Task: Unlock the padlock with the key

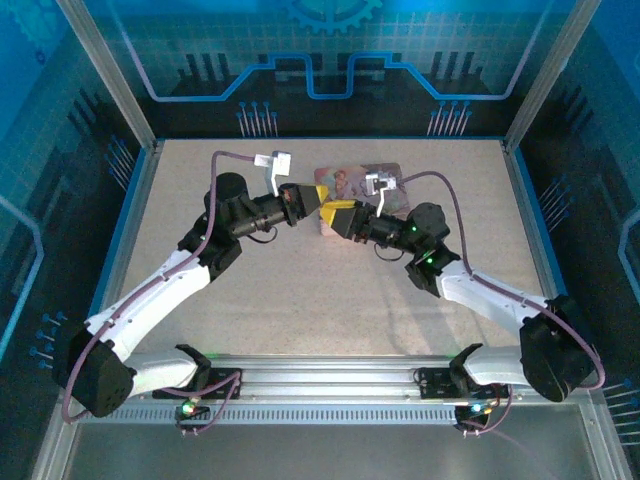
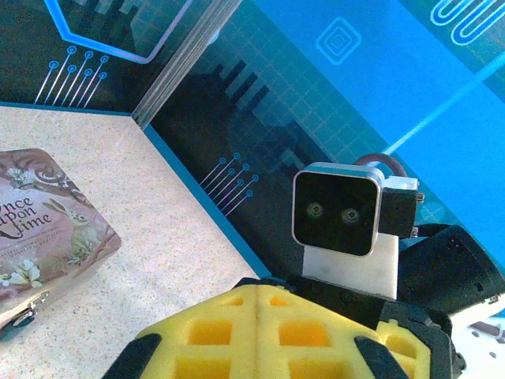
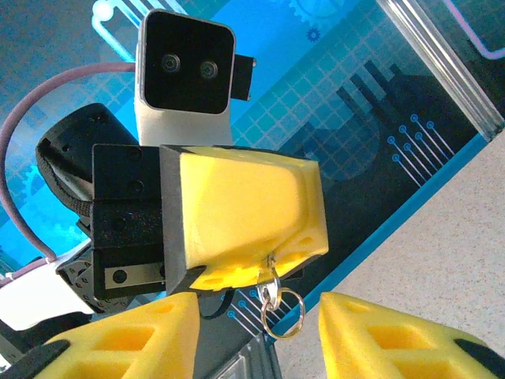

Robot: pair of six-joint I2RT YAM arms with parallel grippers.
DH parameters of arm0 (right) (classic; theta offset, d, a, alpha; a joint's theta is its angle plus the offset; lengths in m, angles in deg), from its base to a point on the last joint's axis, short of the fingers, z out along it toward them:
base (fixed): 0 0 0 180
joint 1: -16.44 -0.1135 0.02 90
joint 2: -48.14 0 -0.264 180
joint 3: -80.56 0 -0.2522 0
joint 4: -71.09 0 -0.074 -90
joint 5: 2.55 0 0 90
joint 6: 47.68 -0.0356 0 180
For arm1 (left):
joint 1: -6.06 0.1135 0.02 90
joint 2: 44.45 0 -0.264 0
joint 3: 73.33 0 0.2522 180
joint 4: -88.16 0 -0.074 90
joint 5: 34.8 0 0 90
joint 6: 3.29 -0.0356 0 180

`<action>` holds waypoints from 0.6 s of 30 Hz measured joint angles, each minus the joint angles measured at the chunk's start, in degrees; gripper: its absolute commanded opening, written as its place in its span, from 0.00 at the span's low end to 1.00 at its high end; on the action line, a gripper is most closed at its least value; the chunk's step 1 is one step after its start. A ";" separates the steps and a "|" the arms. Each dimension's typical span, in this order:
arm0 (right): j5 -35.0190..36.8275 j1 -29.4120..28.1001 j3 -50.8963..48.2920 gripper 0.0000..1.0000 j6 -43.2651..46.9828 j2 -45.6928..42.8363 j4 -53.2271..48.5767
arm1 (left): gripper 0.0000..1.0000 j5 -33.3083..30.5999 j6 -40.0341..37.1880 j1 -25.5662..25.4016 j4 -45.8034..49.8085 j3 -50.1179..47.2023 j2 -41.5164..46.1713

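Key: pinched in the seam of the left fingers, which are pressed together. Just a sliver of metal pokes out, with a small silver ring hanging free below it. It is held up in the air over the middle of the tabletop, near the pink tin. Padlock: small dark body with a silvery loop, seen from the left wrist at the near corner of the tin, down on the tabletop. Cannot tell whether it hangs from the tin's clasp or just lies against it, and it is too small to tell whether the shackle is shut. Right fingers: apart, one on each side of the hanging ring, touching neither it nor the key, holding nothing. Progress, by my reading: key picked up, nothing more; it sits well apart from the padlock, not in the keyhole, no turn made. Left to do: bring key to lock, insert, turn, free the shackle. Tin: lid on, contents hidden.
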 measured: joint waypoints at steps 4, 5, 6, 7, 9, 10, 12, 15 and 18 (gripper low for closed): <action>-0.07 -0.24 0.17 0.35 -0.70 1.01 0.02 | 0.00 -0.02 0.00 -0.11 0.00 0.00 -0.04; -0.07 -0.24 0.17 0.34 -0.81 1.22 0.00 | 0.00 -0.02 0.00 -0.15 0.02 0.00 -0.04; -0.04 -0.24 0.17 0.32 -0.83 1.36 0.00 | 0.00 -0.02 0.00 -0.15 0.00 0.00 -0.04; -0.04 -0.24 0.17 0.31 -0.85 1.44 0.00 | 0.00 -0.02 0.00 -0.20 0.00 0.00 -0.04; -0.02 -0.24 0.24 0.27 -1.03 1.49 0.00 | 0.00 -0.02 0.00 -0.20 0.00 0.00 -0.04; 0.02 -0.24 0.35 0.26 -1.18 1.53 0.00 | 0.00 -0.02 0.00 -0.20 0.00 0.00 -0.04; 0.15 -0.24 0.83 0.24 -1.31 1.60 -0.02 | 0.00 -0.02 0.00 -0.20 0.00 0.00 -0.04; 0.15 -0.24 1.20 0.20 -1.64 1.60 0.00 | 0.00 -0.02 0.00 -0.22 -0.02 0.00 -0.04; 0.13 -0.24 1.27 0.13 -1.88 1.60 0.00 | 0.00 -0.02 0.00 -0.26 0.00 0.00 -0.04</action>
